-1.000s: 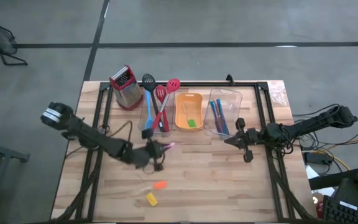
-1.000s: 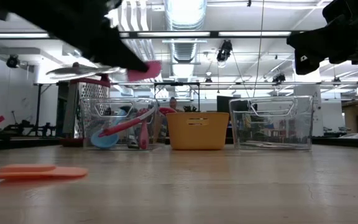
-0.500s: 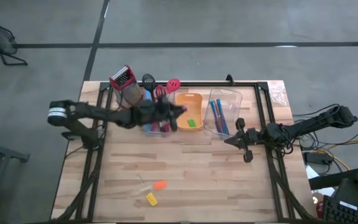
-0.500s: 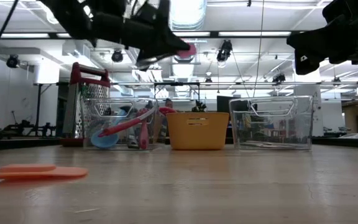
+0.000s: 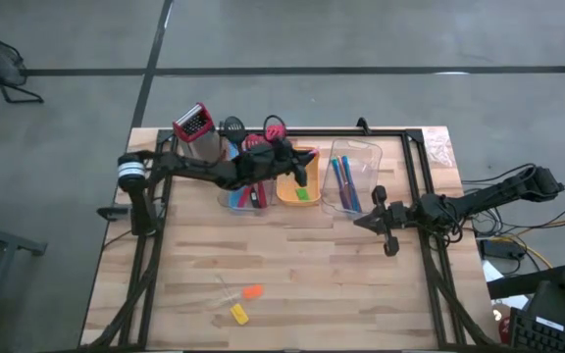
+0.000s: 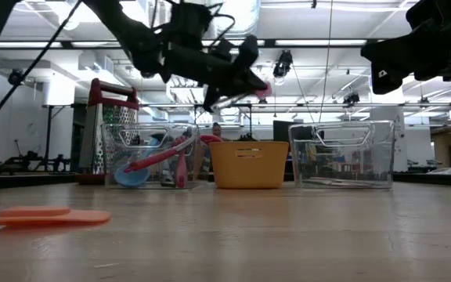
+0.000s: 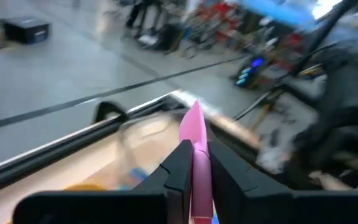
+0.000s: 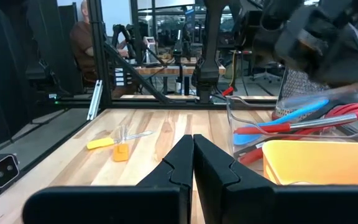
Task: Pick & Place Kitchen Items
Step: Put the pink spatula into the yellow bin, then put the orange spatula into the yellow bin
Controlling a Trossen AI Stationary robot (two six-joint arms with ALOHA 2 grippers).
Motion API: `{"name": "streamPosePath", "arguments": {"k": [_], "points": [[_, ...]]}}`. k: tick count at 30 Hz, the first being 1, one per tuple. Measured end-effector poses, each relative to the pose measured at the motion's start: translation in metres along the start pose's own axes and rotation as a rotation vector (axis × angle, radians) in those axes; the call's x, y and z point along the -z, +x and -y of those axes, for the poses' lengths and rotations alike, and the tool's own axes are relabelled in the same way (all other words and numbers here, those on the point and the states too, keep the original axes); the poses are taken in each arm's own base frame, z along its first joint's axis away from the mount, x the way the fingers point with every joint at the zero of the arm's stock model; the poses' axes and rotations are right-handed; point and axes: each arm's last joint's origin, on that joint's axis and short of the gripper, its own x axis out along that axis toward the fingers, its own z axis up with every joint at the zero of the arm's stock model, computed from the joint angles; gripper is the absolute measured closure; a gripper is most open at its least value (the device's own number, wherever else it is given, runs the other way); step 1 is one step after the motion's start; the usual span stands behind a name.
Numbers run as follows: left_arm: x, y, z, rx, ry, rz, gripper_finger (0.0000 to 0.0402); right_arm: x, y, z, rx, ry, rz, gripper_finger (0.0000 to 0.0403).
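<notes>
My left gripper reaches from the table's left over the orange tray at the far side, shut on a small pink piece. In the low view the pink piece hangs well above the tray. An orange piece and a yellow piece lie flat on the table near its front edge. Red, blue and black spoons lean in the left clear bin. Blue-handled cutlery lies in the right clear bin. My right gripper waits shut at the right. My left gripper pinches the pink piece's rear part between its two fingers. The fingers come level from the table's left. The piece's pointed free end sticks out past the fingertips. The piece is lifted clear, above the orange tray.
A metal grater with a red handle stands at the far left beside the bins. A clear thin item lies by the orange piece. A dark frame runs along the table's far edge. Bare wood lies in the table's middle.
My left gripper has swung from the table's middle toward the far edge and to the right, rising and rolling, with the pink piece still between its fingers. It now stands above the orange tray.
</notes>
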Motion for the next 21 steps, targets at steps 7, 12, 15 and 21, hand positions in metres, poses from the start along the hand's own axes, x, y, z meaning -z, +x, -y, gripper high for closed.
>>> {"name": "streamPosePath", "arguments": {"k": [7,12,15,21], "points": [[0.007,0.013,-0.011,-0.141,0.037,-0.089,0.0363,0.000,0.000,0.000,0.001,0.000,0.000,0.0394],[0.011,0.012,-0.015,-0.156,0.027,-0.112,0.0349,0.000,0.000,0.000,0.001,0.000,-0.002,0.0394],[0.010,0.012,-0.014,-0.146,0.017,-0.111,0.0332,0.000,0.000,0.000,0.001,0.000,-0.002,0.0394],[0.010,0.012,-0.014,-0.135,0.021,-0.115,0.0299,0.000,0.000,0.000,0.001,0.000,-0.001,0.0394]]}}
